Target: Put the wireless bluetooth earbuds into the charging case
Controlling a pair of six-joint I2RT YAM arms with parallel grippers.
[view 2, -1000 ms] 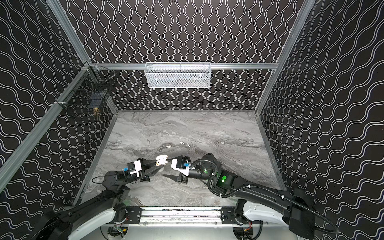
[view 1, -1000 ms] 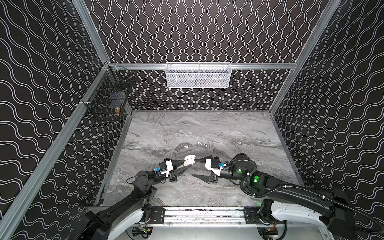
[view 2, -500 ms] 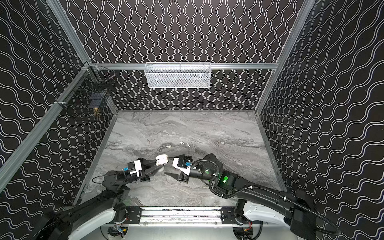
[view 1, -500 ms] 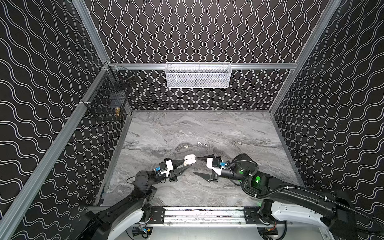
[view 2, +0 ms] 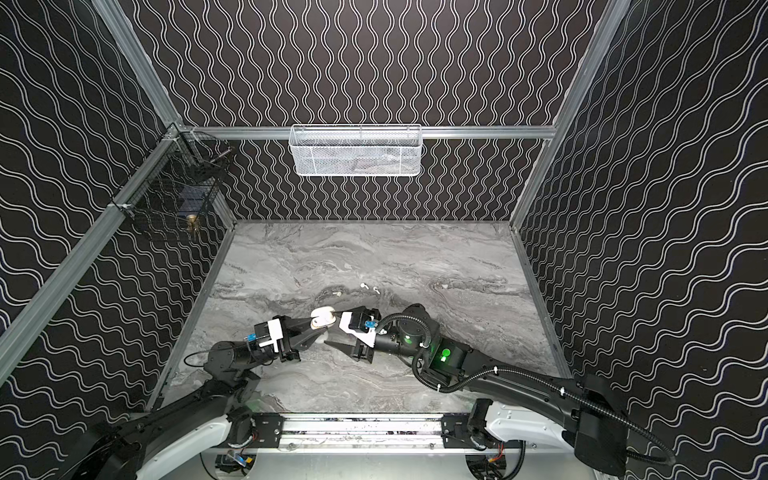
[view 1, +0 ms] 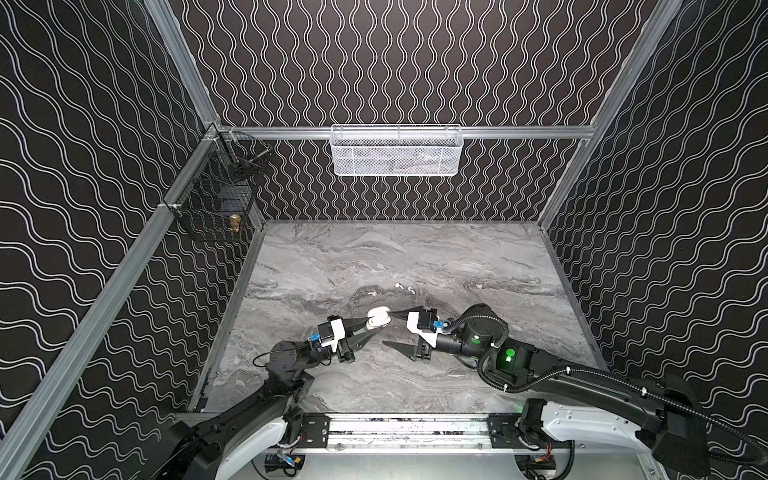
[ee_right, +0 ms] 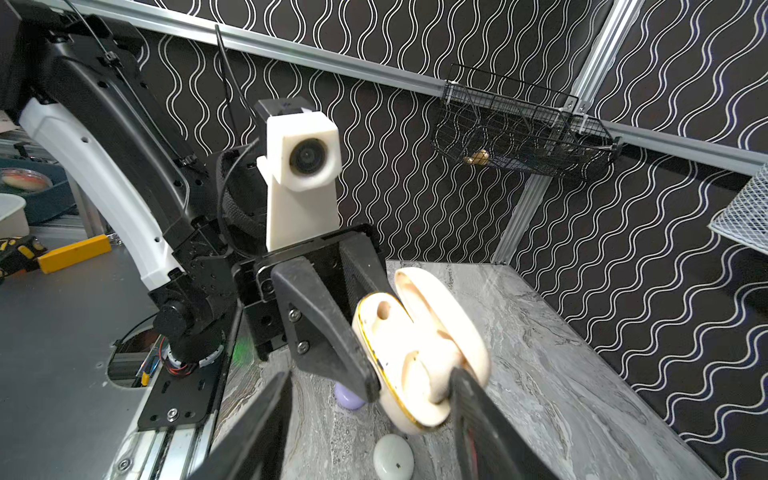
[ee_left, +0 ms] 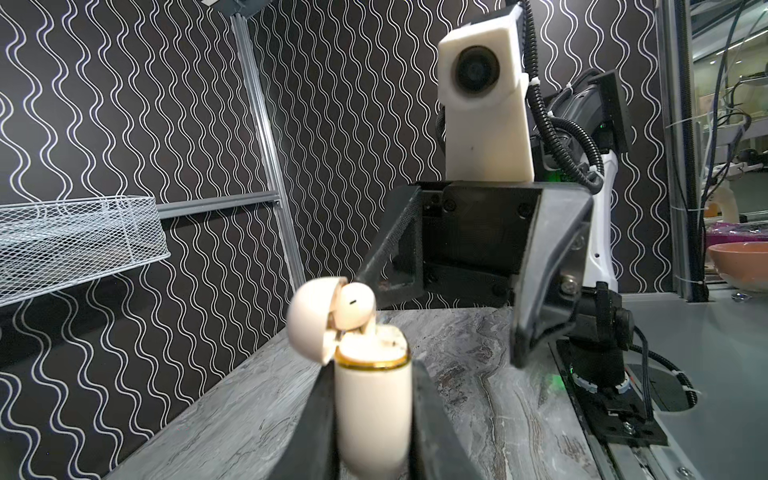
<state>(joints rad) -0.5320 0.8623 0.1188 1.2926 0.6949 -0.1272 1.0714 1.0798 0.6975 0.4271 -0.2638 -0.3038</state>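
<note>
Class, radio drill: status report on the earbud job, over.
Left gripper shut on open charging case. Right gripper open, fingertip at case. One earbud in case mouth, second slot empty. Three earbuds loose on table.

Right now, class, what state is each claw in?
Left claw: closed on the cream charging case, lid open.
Right claw: open, holding nothing; one finger at an earbud.

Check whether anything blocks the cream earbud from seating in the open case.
Nothing visible does: the lid is swung back, the earbud stands partway in the charging case, the open right gripper close beside it.
</note>
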